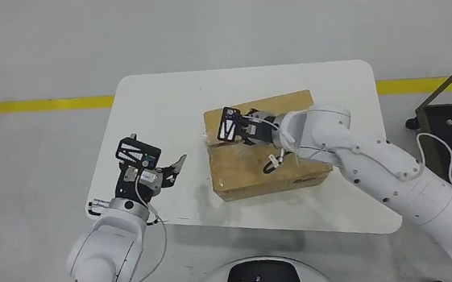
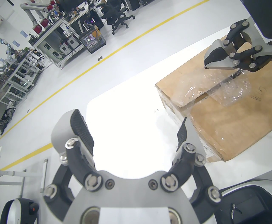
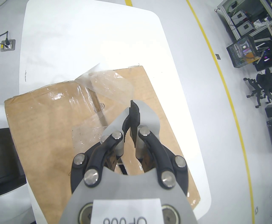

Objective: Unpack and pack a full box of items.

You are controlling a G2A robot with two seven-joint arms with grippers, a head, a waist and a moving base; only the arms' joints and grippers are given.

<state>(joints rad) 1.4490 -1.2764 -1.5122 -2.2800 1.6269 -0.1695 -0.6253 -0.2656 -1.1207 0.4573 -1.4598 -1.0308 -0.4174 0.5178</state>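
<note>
Cardboard box (image 1: 261, 156) — flaps closed, lying near the middle of the white table (image 1: 172, 104). Clear packing tape (image 3: 110, 84) is lifted and crumpled at one end of the top seam.
Right gripper (image 3: 132, 112) — fingers pressed together above the box top, just beside the loose tape.
Left gripper (image 2: 130, 124) — spread wide, holding nothing, over bare table near the box.

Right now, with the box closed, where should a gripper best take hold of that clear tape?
I'd take the crumpled loose flap of the clear tape at the top edge of the cardboard box. It stands up off the cardboard, so pinch it from above; elsewhere it lies flat.
</note>
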